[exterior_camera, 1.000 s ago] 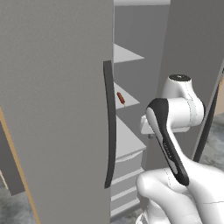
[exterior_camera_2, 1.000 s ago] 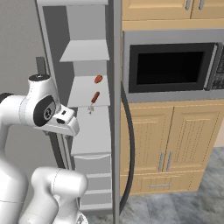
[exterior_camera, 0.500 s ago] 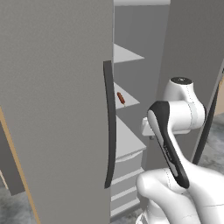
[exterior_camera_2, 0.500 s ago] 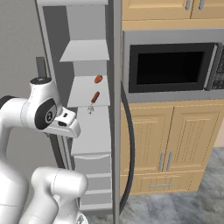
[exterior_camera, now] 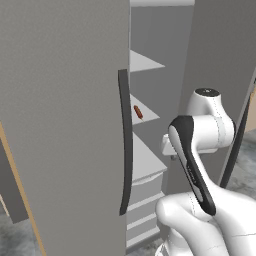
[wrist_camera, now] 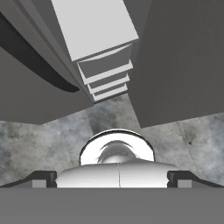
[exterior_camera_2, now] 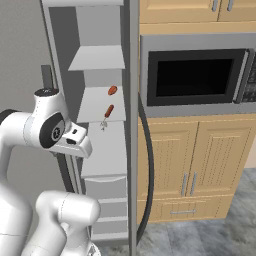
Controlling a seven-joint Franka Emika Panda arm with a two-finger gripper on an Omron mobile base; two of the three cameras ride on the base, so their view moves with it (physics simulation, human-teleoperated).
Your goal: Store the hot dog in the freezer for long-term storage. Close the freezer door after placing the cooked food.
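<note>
The freezer (exterior_camera_2: 100, 150) stands open, with pale shelves above and drawers (wrist_camera: 105, 74) below. A reddish hot dog (exterior_camera_2: 108, 111) (exterior_camera: 138, 112) lies on a middle shelf, and a second small reddish piece (exterior_camera_2: 112, 90) sits behind it. The freezer door (exterior_camera_2: 132, 125) is swung out at the compartment's right, edge-on, its dark handle (exterior_camera_2: 148, 165) facing the cabinets. My gripper (wrist_camera: 111, 177) points down at the floor in front of the drawers, well below and clear of the hot dog. It is open and holds nothing.
The other grey fridge door (exterior_camera: 65, 100) with a long dark handle (exterior_camera: 125, 145) closes off the left side. A black-fronted microwave (exterior_camera_2: 195, 75) and wooden cabinets (exterior_camera_2: 200, 165) stand right of the open door. Grey stone floor (wrist_camera: 188, 127) lies below.
My hand has sunk slightly in front of the freezer. The hot dog and both doors have not moved.
</note>
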